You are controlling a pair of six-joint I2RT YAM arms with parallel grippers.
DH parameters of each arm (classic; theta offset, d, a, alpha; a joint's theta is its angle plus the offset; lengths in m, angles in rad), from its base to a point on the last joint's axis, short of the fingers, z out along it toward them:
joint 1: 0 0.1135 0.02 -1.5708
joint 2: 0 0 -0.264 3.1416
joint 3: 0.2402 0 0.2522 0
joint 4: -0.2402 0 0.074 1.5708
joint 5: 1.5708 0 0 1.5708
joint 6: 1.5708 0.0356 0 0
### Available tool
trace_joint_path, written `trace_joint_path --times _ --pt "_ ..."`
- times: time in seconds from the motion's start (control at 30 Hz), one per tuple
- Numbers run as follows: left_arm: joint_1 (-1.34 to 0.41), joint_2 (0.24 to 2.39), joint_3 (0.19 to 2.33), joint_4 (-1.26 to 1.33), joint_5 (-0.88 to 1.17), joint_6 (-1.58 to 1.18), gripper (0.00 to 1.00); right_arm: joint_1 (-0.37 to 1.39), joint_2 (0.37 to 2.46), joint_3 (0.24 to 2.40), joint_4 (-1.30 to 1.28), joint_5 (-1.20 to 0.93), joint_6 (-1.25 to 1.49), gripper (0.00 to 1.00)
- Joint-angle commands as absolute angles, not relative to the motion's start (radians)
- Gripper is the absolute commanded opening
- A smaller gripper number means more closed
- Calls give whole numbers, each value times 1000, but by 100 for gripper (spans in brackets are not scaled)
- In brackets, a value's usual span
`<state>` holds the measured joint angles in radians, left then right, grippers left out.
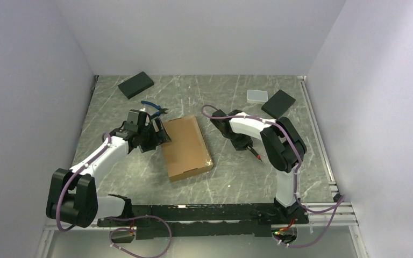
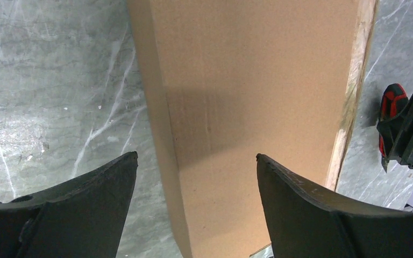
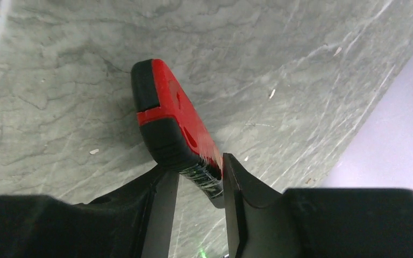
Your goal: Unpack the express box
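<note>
The express box (image 1: 187, 148), flat brown cardboard with its lid down, lies in the middle of the table. My left gripper (image 1: 158, 134) stands open at the box's left edge. In the left wrist view its fingers (image 2: 196, 161) straddle that edge of the box (image 2: 247, 80), one over the table and one over the lid. My right gripper (image 1: 246, 145) is low, right of the box. Its jaws (image 3: 200, 174) are close around the rear end of a red-and-black utility knife (image 3: 166, 113), which touches both fingers. The knife (image 1: 256, 153) points down-right at the table.
Two black flat blocks lie at the back, one on the left (image 1: 136, 85) and one on the right (image 1: 278, 104), with a small white case (image 1: 257, 96) beside the latter. Blue-handled pliers (image 1: 153, 107) lie behind the box. Walls close in on three sides.
</note>
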<state>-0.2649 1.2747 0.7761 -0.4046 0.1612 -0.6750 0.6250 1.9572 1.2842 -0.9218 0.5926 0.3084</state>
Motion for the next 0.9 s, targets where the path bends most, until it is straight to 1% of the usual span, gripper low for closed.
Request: trace_joint_path --times 0.0,0.13,0.27,0.37,0.4,0.43,0.47,0.5,0.6,0.67,0.77,0.8,0.87 --pt "-261 1290 782 -376 189 -698 87 624 1929 1298 -876 569 287 38" --pt "-261 1281 770 -370 211 -705 88 626 1838 1305 -860 504 271 44" --pt "-261 1280 764 -362 226 -712 86 627 1746 1365 -861 404 250 48" --pt "-261 1282 765 -361 236 -717 85 625 1688 1383 -805 288 232 53" --pt "-261 1279 763 -357 239 -719 85 621 1670 1382 -779 206 230 65" --pt "-261 1276 761 -353 243 -723 85 613 1655 1379 -744 125 233 88" --pt "-261 1271 758 -350 246 -727 85 603 1641 1368 -702 38 246 98" --pt "-260 1265 753 -347 248 -731 85 591 1625 1345 -645 -66 270 99" --pt "-255 1230 721 -320 244 -756 85 554 1604 1265 -443 -368 398 100" --pt "-247 1207 694 -299 247 -779 87 539 1606 1197 -272 -496 499 100" --pt "-228 1210 665 -260 298 -805 88 529 1653 1144 -148 -575 586 100" --pt "-220 1219 662 -255 313 -807 87 527 1674 1135 -130 -590 558 100" --pt "-209 1236 651 -243 333 -802 83 523 1714 1113 -83 -631 614 100"
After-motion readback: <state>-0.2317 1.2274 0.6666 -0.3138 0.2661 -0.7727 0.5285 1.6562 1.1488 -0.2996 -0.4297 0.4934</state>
